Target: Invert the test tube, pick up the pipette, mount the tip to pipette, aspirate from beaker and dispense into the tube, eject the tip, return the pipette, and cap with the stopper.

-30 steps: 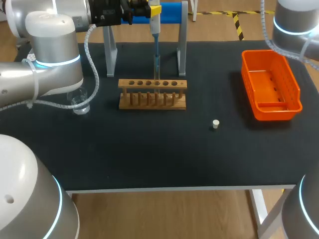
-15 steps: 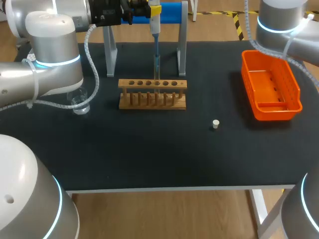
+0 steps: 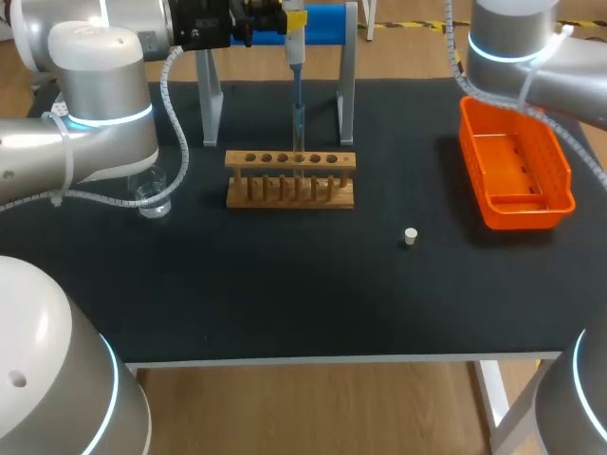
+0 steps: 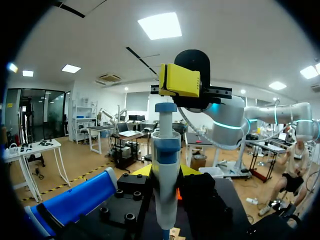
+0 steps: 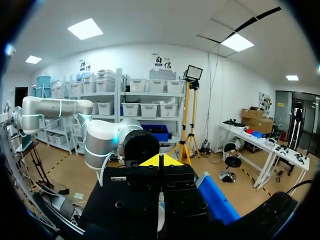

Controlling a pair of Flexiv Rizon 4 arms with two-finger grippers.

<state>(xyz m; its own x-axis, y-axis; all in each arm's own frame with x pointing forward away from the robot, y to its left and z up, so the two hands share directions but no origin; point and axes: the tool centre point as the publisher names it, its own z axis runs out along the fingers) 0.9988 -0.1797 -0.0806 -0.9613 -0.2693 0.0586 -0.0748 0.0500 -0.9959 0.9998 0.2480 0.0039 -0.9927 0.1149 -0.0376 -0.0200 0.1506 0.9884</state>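
My left gripper (image 3: 270, 21) is shut on the white and blue pipette (image 3: 295, 43), held upright at the table's far side. Its tip goes down into the clear test tube (image 3: 298, 128), which stands upright in the wooden rack (image 3: 289, 180). In the left wrist view the pipette (image 4: 165, 170) rises between the fingers of my left gripper (image 4: 172, 95), under a yellow fingertip (image 4: 180, 80). The glass beaker (image 3: 152, 197) stands left of the rack. The small white stopper (image 3: 410, 236) lies right of the rack, nearer the front. My right gripper (image 5: 160, 161) is shut with nothing in it.
An orange bin (image 3: 560, 175) sits at the right of the black table (image 3: 285, 284). The pipette stand (image 3: 346, 95), with metal legs and a blue bar, is behind the rack. My right arm (image 3: 512, 43) hangs above the bin's far end.
My right arm has swung leftward at the far right, over the bin's far end. The left arm, pipette and tube have kept still.
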